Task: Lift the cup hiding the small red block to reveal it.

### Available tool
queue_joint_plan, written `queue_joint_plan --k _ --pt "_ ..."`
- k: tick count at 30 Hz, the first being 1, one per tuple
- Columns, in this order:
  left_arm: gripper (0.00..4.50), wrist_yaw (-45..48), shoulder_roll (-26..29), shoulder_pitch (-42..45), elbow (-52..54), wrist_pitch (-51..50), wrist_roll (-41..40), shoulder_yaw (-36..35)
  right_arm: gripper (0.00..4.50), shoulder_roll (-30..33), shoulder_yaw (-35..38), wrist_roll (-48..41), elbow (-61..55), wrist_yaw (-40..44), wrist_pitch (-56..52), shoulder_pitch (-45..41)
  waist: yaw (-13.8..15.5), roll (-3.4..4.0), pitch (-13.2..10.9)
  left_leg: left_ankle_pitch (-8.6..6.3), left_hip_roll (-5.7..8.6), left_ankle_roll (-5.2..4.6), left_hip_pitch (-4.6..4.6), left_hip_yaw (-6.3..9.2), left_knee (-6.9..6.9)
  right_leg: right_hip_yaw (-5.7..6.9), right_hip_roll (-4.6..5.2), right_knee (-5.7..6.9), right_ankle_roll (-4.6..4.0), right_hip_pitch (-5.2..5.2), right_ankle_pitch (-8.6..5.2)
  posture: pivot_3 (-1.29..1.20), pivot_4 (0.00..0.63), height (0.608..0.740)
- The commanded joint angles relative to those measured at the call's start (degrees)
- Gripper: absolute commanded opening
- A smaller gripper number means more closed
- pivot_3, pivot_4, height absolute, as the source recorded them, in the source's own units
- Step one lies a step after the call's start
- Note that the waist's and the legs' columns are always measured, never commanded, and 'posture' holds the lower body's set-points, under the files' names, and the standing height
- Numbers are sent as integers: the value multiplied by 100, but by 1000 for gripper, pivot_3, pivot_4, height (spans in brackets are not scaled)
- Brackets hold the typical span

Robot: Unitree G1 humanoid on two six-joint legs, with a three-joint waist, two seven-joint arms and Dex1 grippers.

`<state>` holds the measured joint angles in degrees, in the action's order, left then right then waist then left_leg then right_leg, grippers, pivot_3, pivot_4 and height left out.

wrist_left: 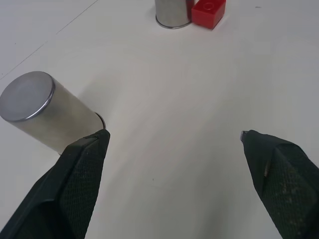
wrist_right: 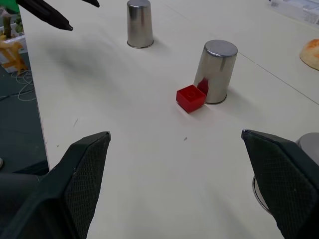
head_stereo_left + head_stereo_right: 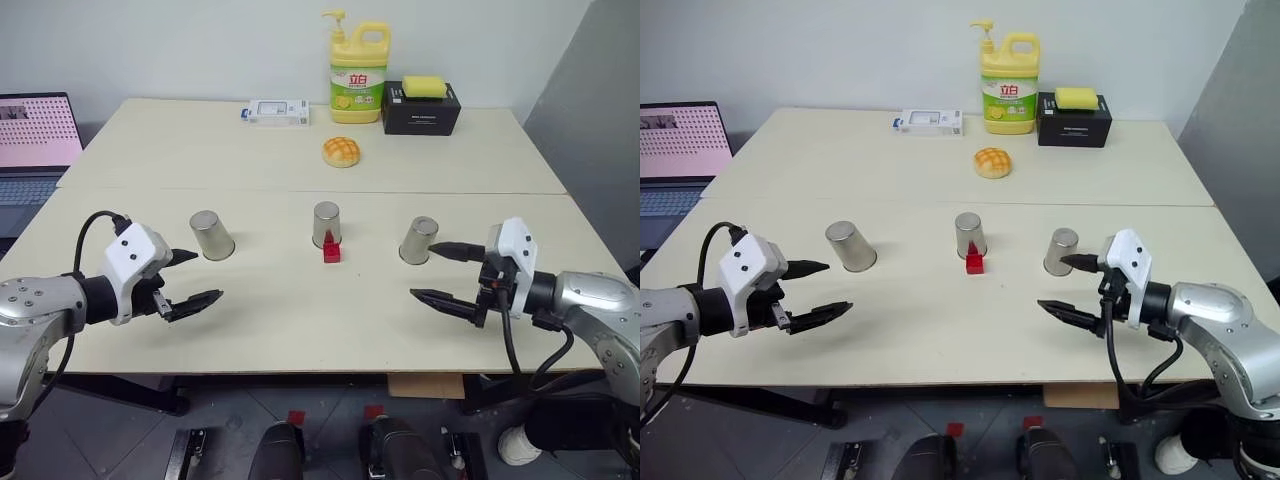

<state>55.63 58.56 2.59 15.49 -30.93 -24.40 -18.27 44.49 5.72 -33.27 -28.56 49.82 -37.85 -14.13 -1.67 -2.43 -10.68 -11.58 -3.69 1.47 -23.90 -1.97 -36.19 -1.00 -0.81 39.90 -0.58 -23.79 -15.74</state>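
Three silver cups stand upside down in a row on the table: a left cup [image 3: 211, 235], a middle cup [image 3: 327, 223] and a right cup [image 3: 418, 240]. The small red block [image 3: 331, 251] lies uncovered on the tabletop, right against the near side of the middle cup. In the right wrist view the block [image 2: 190, 98] sits beside that cup [image 2: 217, 69]. My left gripper [image 3: 207, 276] hovers open just in front of the left cup [image 1: 40, 112], holding nothing. My right gripper [image 3: 423, 269] is open and empty just in front of the right cup.
At the back of the table stand a yellow pump bottle [image 3: 359, 70], a black box [image 3: 420, 115] with a yellow sponge on it, and a small white box [image 3: 278, 111]. A bun [image 3: 341, 151] lies behind the cups. A laptop [image 3: 35, 140] sits at the far left.
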Motion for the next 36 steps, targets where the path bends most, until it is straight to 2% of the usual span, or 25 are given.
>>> queue_joint_plan --k 1,11,23,36 --pt "4500 -24 -32 39 206 -21 -129 -229 4475 70 131 -54 -69 38 109 -70 0 0 0 0 0 0 0 0 0 0 0 0 0 0 0 0 150 740" --pt "4500 -47 3 33 218 -31 -100 -191 4475 214 308 -137 -65 76 14 -24 0 0 0 0 0 0 0 0 0 -1 0 -1 0 0 0 0 150 740" --pt "4500 -75 -2 27 233 -24 -98 -211 4475 475 784 -734 -87 329 -219 86 0 0 0 0 -1 0 1 0 0 -1 0 -1 0 2 0 0 150 740" --pt "4500 -24 75 27 146 8 -44 -259 4475 572 840 -769 -120 168 -273 36 -2 0 0 0 -1 0 2 0 0 -1 1 -2 0 3 0 0 150 740"
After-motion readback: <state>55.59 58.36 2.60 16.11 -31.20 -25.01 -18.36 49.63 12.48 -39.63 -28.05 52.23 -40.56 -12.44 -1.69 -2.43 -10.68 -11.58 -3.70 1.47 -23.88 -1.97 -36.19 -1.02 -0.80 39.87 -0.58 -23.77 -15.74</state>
